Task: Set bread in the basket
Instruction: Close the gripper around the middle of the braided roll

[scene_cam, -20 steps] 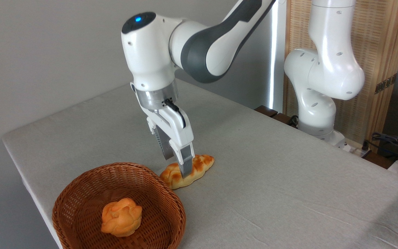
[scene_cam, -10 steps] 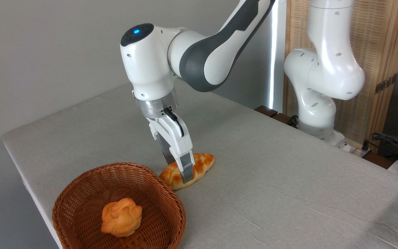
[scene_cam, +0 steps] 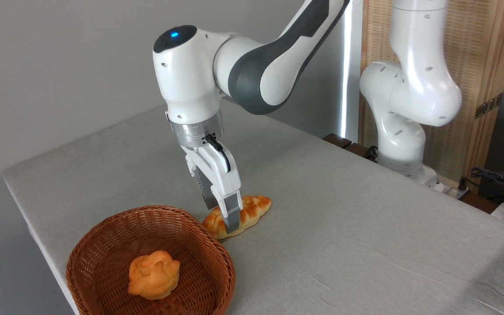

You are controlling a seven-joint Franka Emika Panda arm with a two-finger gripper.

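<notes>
On table (scene_cam: 365, 227), at 1 o'clock of basket (scene_cam: 103, 245), just beside rim: bread (scene_cam: 254, 208). Gripper (scene_cam: 225, 223) down over loaf's left end, fingers either side; squeeze unclear. Bun (scene_cam: 153, 274) inside basket.

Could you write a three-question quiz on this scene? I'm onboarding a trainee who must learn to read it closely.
1. True or false: the long braided golden loaf lies inside the round reddish-brown wicker basket.
2. What sits in the basket? A) a small round knotted orange bun B) a green apple C) nothing
3. Fill in: the tool straddles the loaf near its ____ end, the one beside the basket.

Key: 1 false, it lies on the grey table; 2 A; 3 left.
</notes>
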